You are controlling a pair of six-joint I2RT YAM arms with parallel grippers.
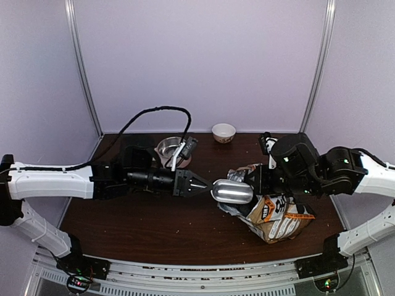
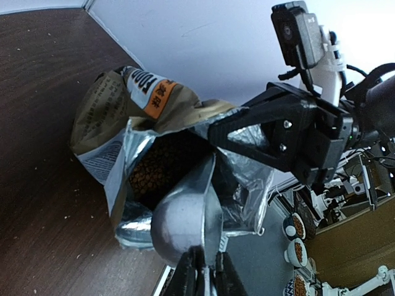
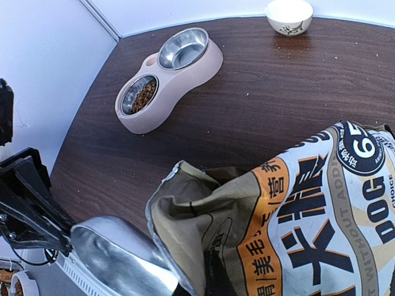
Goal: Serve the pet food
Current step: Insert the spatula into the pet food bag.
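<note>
Left gripper (image 2: 207,262) is clamped on the handle of the metal scoop (image 2: 184,223), whose bowl sits at the mouth of the bag (image 1: 281,219). I see the right gripper (image 2: 216,131) pinching the bag's rim. Kibble (image 2: 154,174) lies inside the bag.

Food bag (image 3: 321,209), right wrist view, lower right of frame: a dark round badge (image 3: 360,148) near the right edge reads "65". The small print around it is too fine to read. Below it, running sideways: big "DOG", smaller "CHOICE". A grey-brown stripe (image 3: 338,203) reads "WITHOUT ADDI", rest cut off. Large black Chinese characters sit mid-bag. An orange band (image 3: 265,228) carries smaller Chinese characters, two of which look like 美毛.

Left wrist view, upper left: same bag, "FOOD" in black on white, next to an orange patch (image 2: 159,97) with Chinese characters, not legible.

Top view: bag print too small to read.
</note>
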